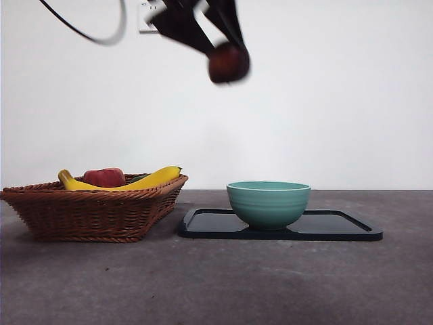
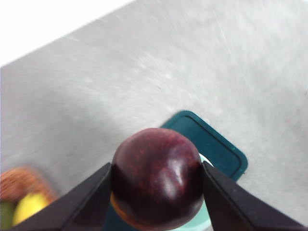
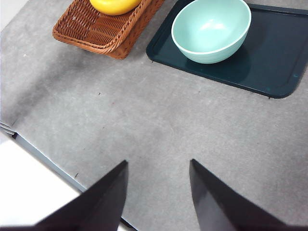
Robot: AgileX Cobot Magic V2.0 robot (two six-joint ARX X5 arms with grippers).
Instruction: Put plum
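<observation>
My left gripper (image 1: 226, 57) hangs high in the air, shut on the dark maroon plum (image 1: 229, 63), a little left of the teal bowl (image 1: 268, 203) far below it. In the left wrist view the glossy plum (image 2: 157, 178) fills the space between the two black jaws, with the bowl's pale rim (image 2: 206, 211) and the dark tray (image 2: 211, 142) showing behind it. My right gripper (image 3: 159, 180) waits open over bare table, nothing between its jaws; its view shows the empty bowl (image 3: 211, 29) on the tray (image 3: 269, 62).
A wicker basket (image 1: 91, 210) stands left of the tray, holding yellow bananas (image 1: 145, 179) and a red apple-like fruit (image 1: 104, 177). The table's near edge (image 3: 43, 156) runs close to my right gripper.
</observation>
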